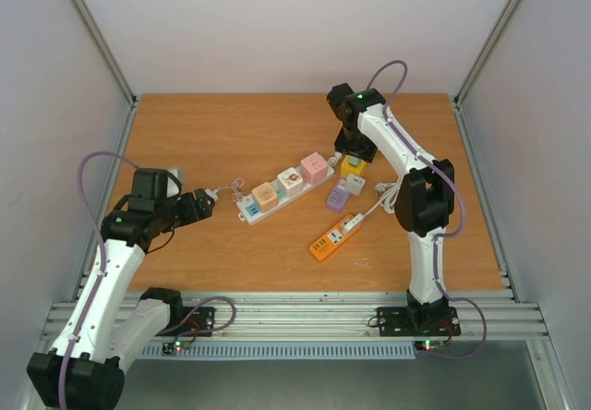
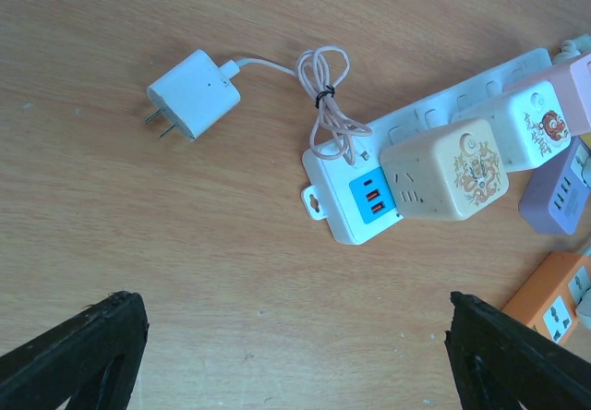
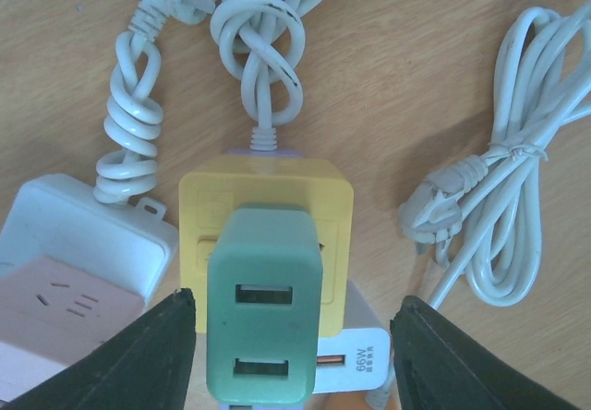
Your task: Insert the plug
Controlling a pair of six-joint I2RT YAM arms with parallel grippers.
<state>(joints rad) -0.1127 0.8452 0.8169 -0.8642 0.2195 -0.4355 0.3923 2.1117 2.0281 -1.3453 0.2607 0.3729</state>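
Observation:
A white two-prong charger plug [image 2: 194,94] lies loose on the table, its thin cable coiled [image 2: 325,96] beside the white power strip [image 2: 342,209]. My left gripper [image 2: 295,355] is open and empty, hovering short of both; in the top view it [image 1: 199,203] sits just left of the strip [image 1: 282,188]. My right gripper [image 3: 291,355] is open above a yellow cube socket [image 3: 268,209]. A green USB charger [image 3: 265,318] stands on that cube's top face between the fingers, untouched. In the top view the green charger shows just below the right gripper [image 1: 354,151].
Beige [image 2: 445,168], white [image 2: 519,126] and pink [image 1: 314,166] cube adapters sit on the power strip. A purple cube [image 1: 339,196], an orange strip [image 1: 334,236] and coiled white cords [image 3: 503,207] lie around the yellow cube. A white 66W charger [image 3: 355,366] lies beside it.

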